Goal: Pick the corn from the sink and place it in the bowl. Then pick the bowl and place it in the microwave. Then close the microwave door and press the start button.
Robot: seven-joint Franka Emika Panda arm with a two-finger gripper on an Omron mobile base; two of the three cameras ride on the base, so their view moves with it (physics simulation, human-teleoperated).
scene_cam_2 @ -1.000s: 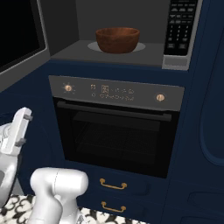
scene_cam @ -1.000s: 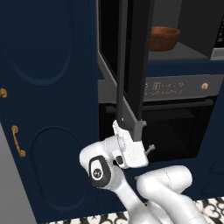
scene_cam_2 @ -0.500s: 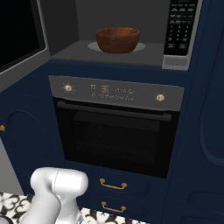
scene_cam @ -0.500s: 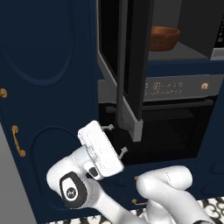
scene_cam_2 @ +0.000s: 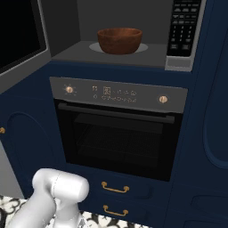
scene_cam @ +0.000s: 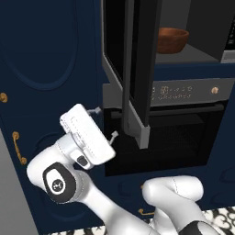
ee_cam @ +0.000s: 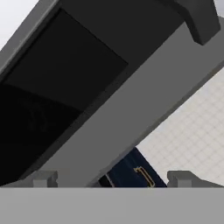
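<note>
The bowl [scene_cam_2: 120, 40] already stands inside the microwave [scene_cam_2: 67, 40], near the middle of its floor, on the pale round plate; whether the corn lies in it I cannot tell, the bowl is deep and its inside is hidden. So the thing to handle now is, in my judgement, the microwave door [scene_cam: 133, 69]. It stands wide open, swung out to the left edge of the cavity, and in the left base view it is seen edge-on — a dark glass panel in a grey frame.

The gripper [scene_cam: 104, 123] is low, just under the bottom edge of the door, and its two fingers are spread wide with nothing between them.

The door is stiff and turns on a hinge, so it does not need a grasp — a push is enough. The glass is smooth and slippery, therefore the frame near the free edge, far from the hinge, seems the better place to press. The push should be slow, so the door does not slam and shake the bowl.
</note>
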